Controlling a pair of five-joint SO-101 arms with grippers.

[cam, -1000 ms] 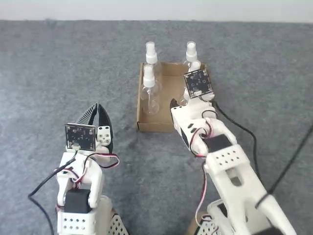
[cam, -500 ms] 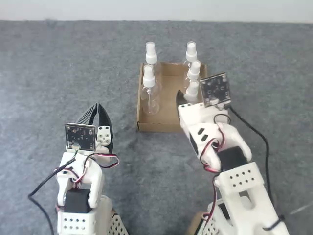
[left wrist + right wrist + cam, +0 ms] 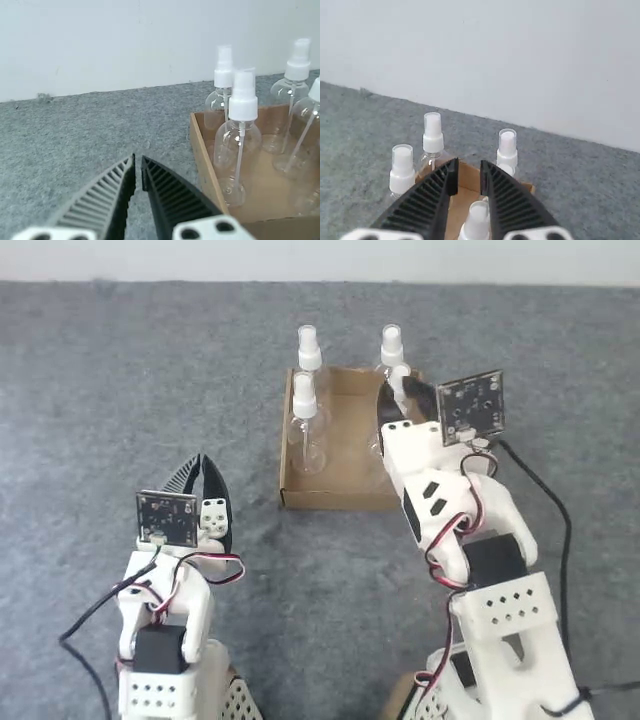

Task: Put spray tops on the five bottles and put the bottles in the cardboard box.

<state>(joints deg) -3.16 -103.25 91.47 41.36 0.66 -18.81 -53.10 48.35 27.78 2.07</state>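
Clear spray-topped bottles, upright, in cardboard box

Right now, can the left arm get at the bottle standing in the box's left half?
Probably yes: only bare carpet and the low box wall lie between the left gripper and that bottle.

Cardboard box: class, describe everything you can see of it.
The box is brown cardboard, shallow, rectangular and open-topped. It lies flat on the grey carpet. Clear bottles with white spray tops stand upright on its floor. The right gripper hangs over its right side.
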